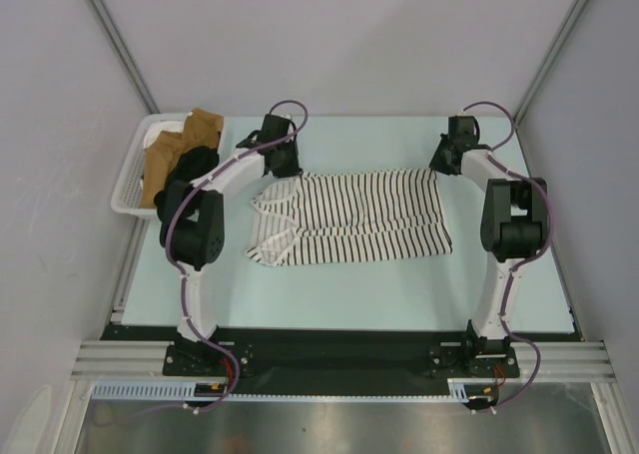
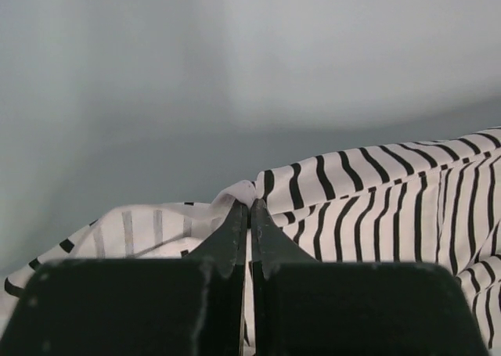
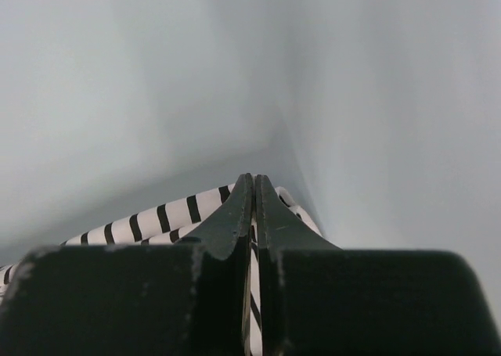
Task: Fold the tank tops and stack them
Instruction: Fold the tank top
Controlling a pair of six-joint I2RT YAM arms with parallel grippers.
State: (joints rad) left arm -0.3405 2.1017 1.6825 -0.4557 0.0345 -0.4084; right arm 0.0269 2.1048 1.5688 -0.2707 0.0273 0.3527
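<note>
Striped tank top (image 1: 349, 218): it lies in the middle of the worktop (image 1: 399, 294) with its far edge held up. Its neck and straps point to the left of the frame and its bottom edge points to the right.
Left fingers (image 1: 283, 167): they are at the top left corner of the striped tank top, on its far edge. In the left wrist view the left fingers (image 2: 254, 211) are pressed tight together. A small fold of the striped cloth (image 2: 368, 207) is pinched at their tips.
Right fingers (image 1: 444, 163): they are at the top right corner of the same top. In the right wrist view the right fingers (image 3: 260, 185) are squeezed together too. Striped cloth (image 3: 156, 219) is caught between them.
Black tank top (image 1: 195, 162): it sits bunched up in the white basket (image 1: 130, 190) at the upper left of the frame. It is on the basket's right side.
Brown cloth (image 1: 200, 130): it is in the basket too, touching the black tank top.
Stack: the two tops are well apart, one on the worktop and one in the basket.
</note>
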